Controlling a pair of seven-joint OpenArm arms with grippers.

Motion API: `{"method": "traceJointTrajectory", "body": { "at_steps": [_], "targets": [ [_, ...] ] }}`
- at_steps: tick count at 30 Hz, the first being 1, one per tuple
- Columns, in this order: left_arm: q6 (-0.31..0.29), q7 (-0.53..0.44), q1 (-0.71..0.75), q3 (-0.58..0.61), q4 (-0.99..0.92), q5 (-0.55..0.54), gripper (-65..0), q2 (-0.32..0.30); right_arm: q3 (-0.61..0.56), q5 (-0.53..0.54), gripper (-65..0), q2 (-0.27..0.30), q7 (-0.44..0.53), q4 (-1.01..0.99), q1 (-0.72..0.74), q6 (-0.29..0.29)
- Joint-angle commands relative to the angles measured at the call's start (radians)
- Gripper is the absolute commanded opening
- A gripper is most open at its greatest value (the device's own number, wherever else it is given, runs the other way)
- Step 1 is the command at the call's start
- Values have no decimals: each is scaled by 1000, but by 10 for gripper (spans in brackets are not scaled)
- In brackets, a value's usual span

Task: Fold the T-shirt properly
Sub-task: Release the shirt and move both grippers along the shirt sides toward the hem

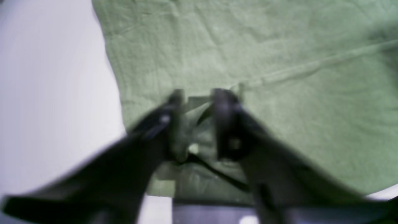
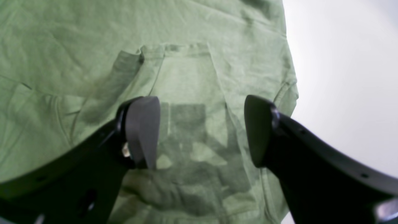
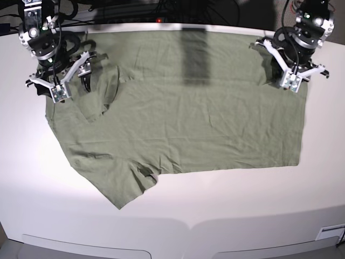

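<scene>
The sage-green T-shirt (image 3: pixel 183 118) lies spread out flat and wrinkled on the white table (image 3: pixel 226 205), with one sleeve (image 3: pixel 126 186) pointing toward the front edge. My left gripper (image 3: pixel 290 80) hovers over the shirt's far left corner. In the left wrist view, the left gripper (image 1: pixel 199 96) is blurred, its jaws parted over a small raised fold of the T-shirt (image 1: pixel 248 46). My right gripper (image 3: pixel 67 86) is at the far right over the other sleeve. In the right wrist view, the right gripper (image 2: pixel 202 130) stands wide open well above the T-shirt (image 2: pixel 62 46), holding nothing.
The bare white table surrounds the shirt in front and at both sides. Dark cables (image 3: pixel 161 8) run behind the table's far edge. A dark shadow band (image 3: pixel 194 54) crosses the cloth near the back.
</scene>
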Motion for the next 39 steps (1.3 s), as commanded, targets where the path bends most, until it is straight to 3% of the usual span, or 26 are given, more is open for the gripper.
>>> {"method": "traceJointTrajectory", "body": {
  "at_steps": [1,3,7,12,20,31,39],
  "targets": [
    [5,-22,2,-3,21,0,-321,-6,5,-2,-233,11,18,21,1,-2],
    [5,-22,2,-3,21,-3,-188,-6,5,-2,-190,11,18,21,1,-2],
    [5,-32,2,-3,21,-3,-195,-6,5,-3,-175,11,21,21,1,-2],
    [5,-136,2,-3,21,-3,-195,-6,5,-2,-176,8,48,21,1,-2],
    [5,-303,-5,-3,21,-3,-195,-6,5,2,-176,-74,151,21,21,-2],
    [5,-298,-156,-3,20,-3,-195,-6,5,18,-176,-198,61,21,244,-2],
    [5,-220,-352,-3,11,-3,-195,-6,3,111,-176,-221,-5,21,432,3]
  ]
}}
